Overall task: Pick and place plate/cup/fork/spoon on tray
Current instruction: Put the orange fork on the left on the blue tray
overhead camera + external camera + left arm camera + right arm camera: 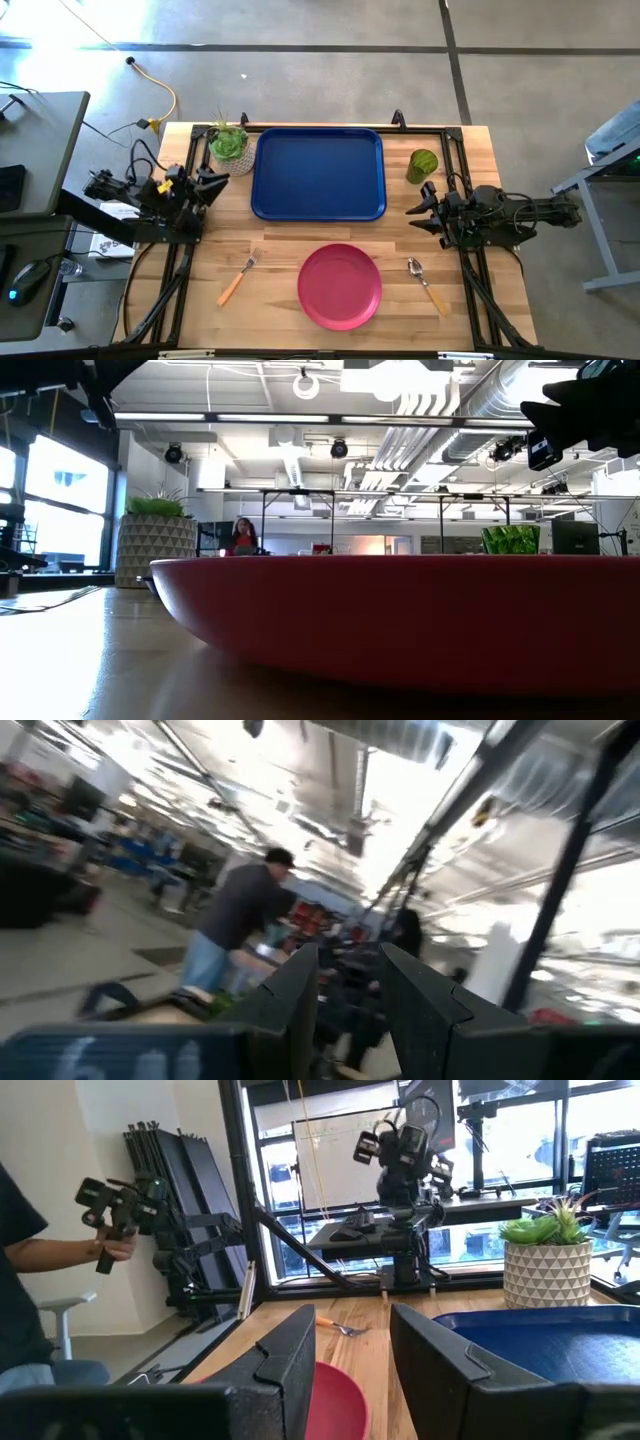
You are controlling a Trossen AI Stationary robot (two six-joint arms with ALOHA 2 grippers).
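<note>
from above, the tray (pixel 318 173) sat bare at the upper middle of the frame, the plate (pixel 340 286) below it at the bottom centre. the fork (pixel 238 277) lay left of the plate, the spoon (pixel 427 283) right of it, both on the table (pixel 480 160). the cup (pixel 422 164) stood just right of the tray, a potted plant (pixel 229 146) at its upper left corner. the left gripper (pixel 214 185) hung at the left edge and the right gripper (pixel 418 212) at the right, both with jaws parted and holding nothing.
</note>
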